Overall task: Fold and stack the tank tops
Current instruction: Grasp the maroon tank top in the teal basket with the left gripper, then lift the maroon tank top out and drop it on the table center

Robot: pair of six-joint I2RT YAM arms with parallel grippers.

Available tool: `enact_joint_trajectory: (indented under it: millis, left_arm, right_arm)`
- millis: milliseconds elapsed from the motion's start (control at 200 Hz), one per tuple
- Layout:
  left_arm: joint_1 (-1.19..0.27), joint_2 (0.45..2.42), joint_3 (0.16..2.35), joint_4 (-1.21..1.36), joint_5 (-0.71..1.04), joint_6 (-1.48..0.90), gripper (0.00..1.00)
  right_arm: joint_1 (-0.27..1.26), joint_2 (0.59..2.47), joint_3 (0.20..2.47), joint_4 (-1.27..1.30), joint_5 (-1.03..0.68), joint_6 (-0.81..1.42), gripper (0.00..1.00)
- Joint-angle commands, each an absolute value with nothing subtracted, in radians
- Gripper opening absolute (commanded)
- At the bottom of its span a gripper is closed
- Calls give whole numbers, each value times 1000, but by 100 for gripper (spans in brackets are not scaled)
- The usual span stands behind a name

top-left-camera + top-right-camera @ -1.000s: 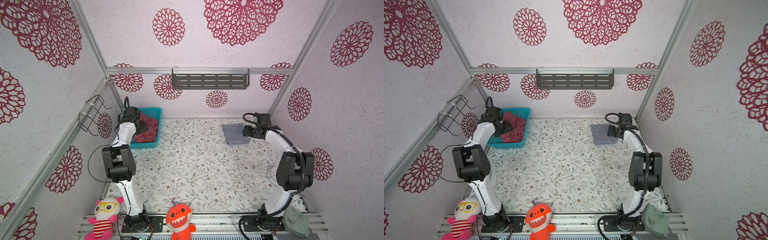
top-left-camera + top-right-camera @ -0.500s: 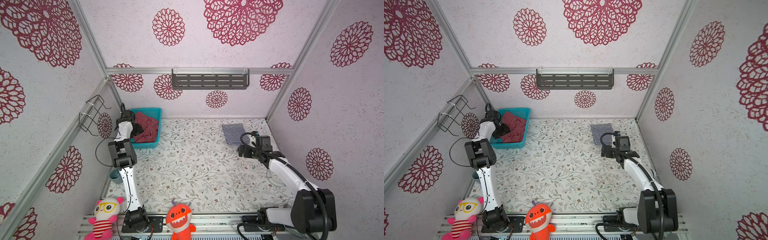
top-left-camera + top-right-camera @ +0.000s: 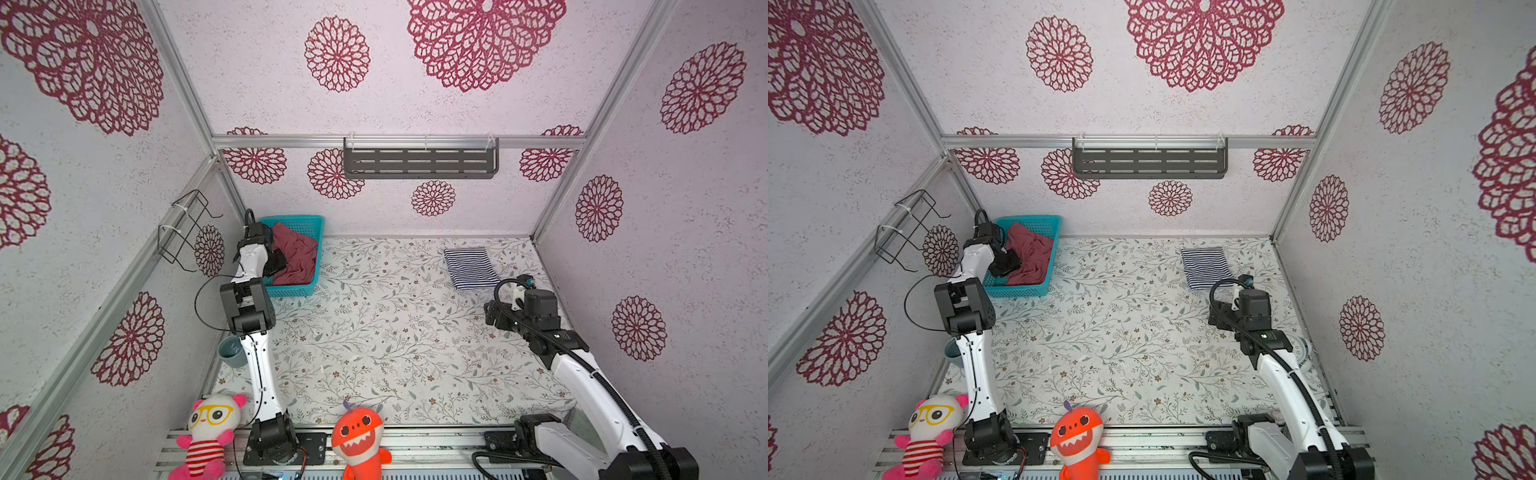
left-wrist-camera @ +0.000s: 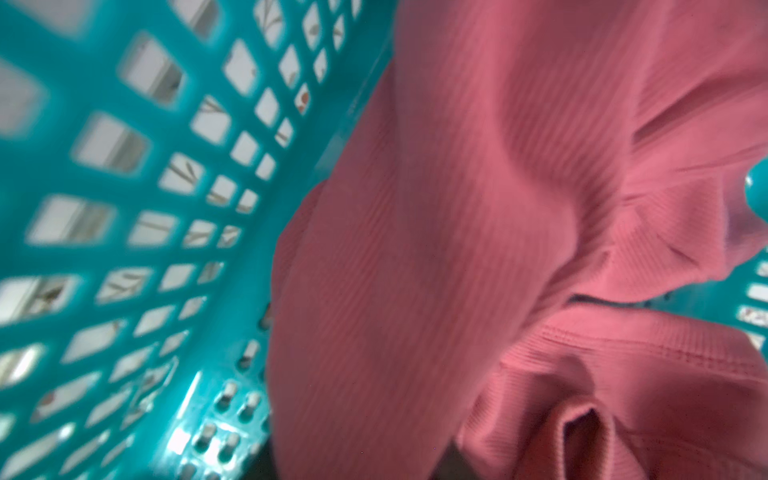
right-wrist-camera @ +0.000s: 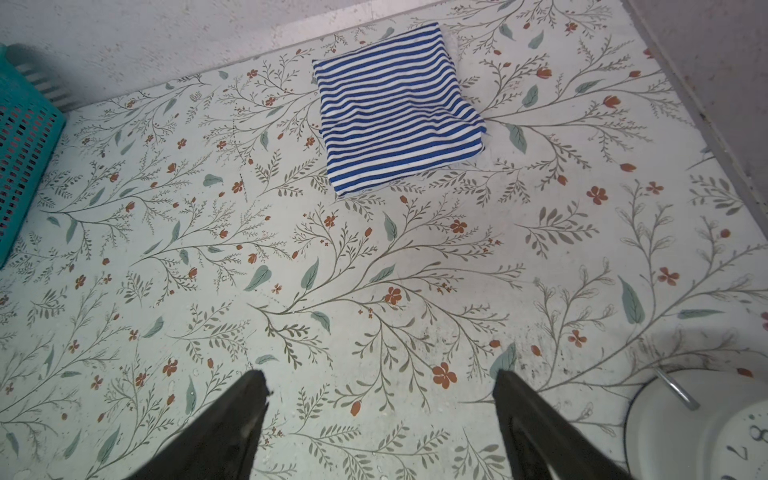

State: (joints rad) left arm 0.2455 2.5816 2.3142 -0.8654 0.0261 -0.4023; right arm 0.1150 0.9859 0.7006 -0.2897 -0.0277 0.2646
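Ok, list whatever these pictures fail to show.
- left gripper: in both top views its own wrist covers the jaws. The left wrist view shows only the blurred red tank top and basket, so a grip is unreadable.
- white dial: cut off by the right wrist view's corner.
- cup: half hidden behind the left arm in a top view.

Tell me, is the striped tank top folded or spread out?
Folded. The striped tank top lies as a compact, layered rectangle on the floral tabletop, apart from the open right gripper.
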Motion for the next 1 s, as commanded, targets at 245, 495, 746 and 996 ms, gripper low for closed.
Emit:
enact_joint_trajectory:
  millis: [245,495,746,996]
  left_arm:
    - [227,2493,2267,-850,9,-346,0]
    - [184,2252,2108,-791,-2,-338,0]
    - [95,1806,1777,-667,-38,-328,0]
    - [-104,1469,1739,-744,-85,-298,0]
  right_arm:
    - [115,955,706,-326,-9,279,82]
    - [96,961,721,-365,13,273,69]
    - [86,1028,722,-322,-32,291,61]
    - [85,1079,739,-278,-61,299,60]
